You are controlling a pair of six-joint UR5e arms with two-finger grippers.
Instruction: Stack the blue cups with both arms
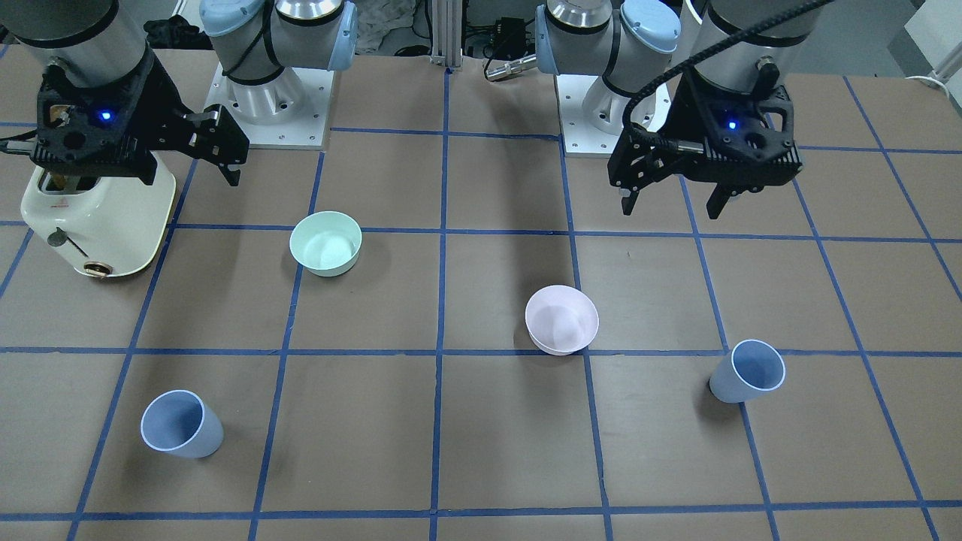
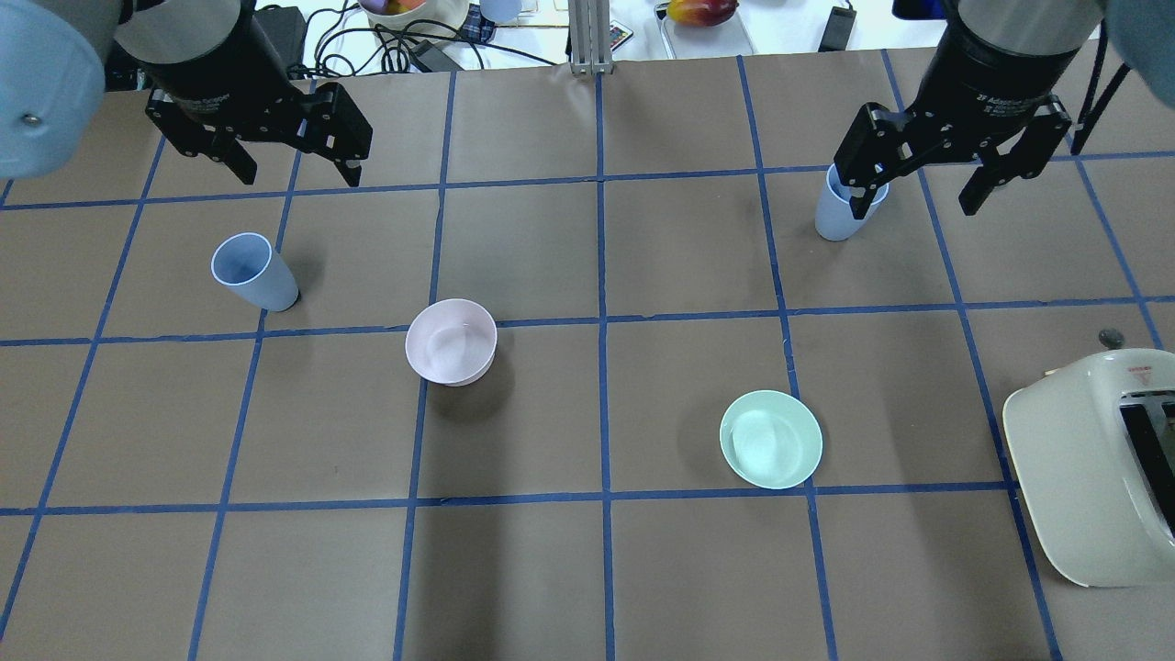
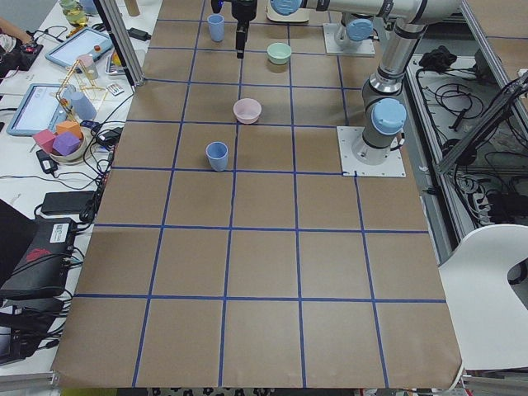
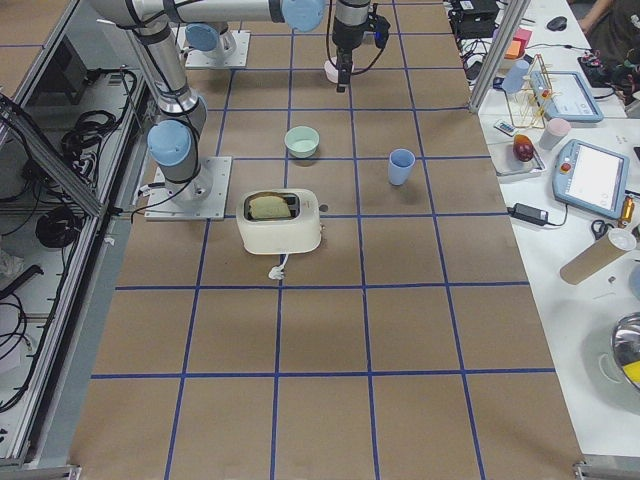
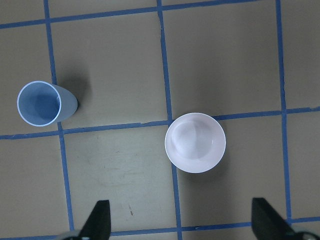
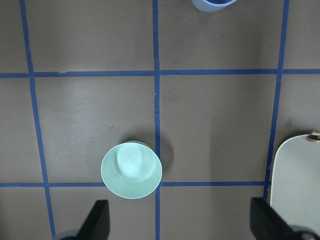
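Two pale blue cups stand upright on the table. One cup is on my left side, also in the left wrist view and in the front view. The other cup is on my right side, partly hidden behind a finger of my right gripper; it also shows in the front view and at the top edge of the right wrist view. My left gripper hangs open and empty, high above the table, nearer to me than its cup. My right gripper is open and empty too, high above the table.
A pale pink bowl sits left of centre and a mint-green bowl right of centre. A cream toaster stands at the near right edge. Cables and clutter lie beyond the table's far edge.
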